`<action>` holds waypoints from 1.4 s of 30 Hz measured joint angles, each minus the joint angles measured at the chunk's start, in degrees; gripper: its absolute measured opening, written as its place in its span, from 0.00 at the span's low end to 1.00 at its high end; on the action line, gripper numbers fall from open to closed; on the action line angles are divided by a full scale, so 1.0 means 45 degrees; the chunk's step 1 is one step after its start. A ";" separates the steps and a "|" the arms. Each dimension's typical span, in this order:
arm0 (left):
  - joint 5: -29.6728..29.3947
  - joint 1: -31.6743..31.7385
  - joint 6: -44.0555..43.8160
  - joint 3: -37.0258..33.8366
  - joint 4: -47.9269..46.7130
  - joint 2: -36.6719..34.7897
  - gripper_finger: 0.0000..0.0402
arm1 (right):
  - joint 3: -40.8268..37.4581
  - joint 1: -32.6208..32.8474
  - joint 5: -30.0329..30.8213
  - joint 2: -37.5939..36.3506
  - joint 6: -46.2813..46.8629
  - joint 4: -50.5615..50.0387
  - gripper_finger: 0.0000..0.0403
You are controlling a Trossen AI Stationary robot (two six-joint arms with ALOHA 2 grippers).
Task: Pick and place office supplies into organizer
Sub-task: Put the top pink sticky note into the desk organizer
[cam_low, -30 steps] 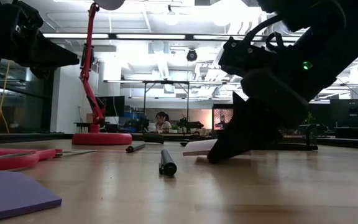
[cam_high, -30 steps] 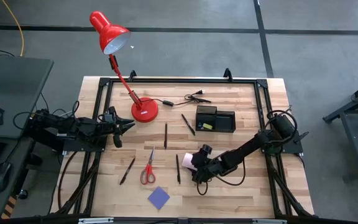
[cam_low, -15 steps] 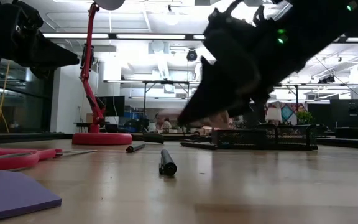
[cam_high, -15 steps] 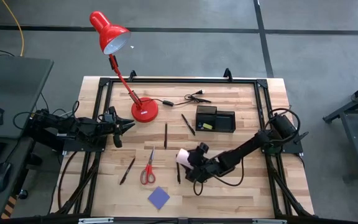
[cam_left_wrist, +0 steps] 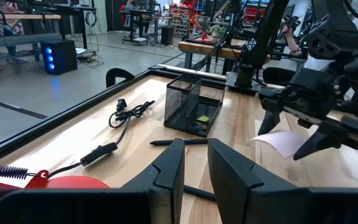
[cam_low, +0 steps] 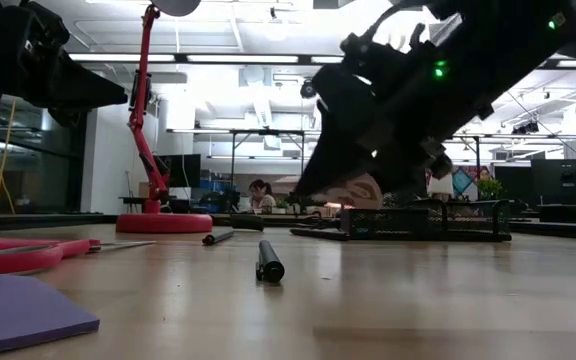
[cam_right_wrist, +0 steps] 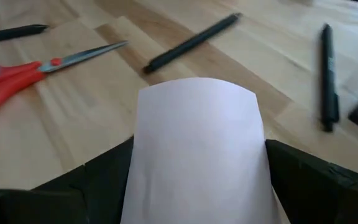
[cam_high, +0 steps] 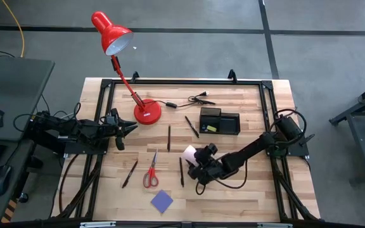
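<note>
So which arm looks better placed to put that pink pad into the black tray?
The right. Its gripper already holds the pink note pad lifted off the table, near the organizer. The left gripper waits at the table's left edge, by the lamp's base.
</note>
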 joint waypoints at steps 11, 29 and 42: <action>0.0001 0.0000 -0.0003 -0.0004 0.0000 0.0000 0.16 | 0.0000 0.0805 0.1761 -0.1225 0.6034 -0.6648 0.82; 0.0001 0.0000 -0.0005 0.0000 0.0000 0.0000 0.16 | -0.0751 0.0101 0.0984 -0.3312 1.3582 -1.5220 0.82; -0.0002 0.0000 -0.0004 -0.0004 -0.0005 0.0005 0.16 | -0.1107 -0.2761 0.1135 -0.3390 1.0201 -1.3555 0.82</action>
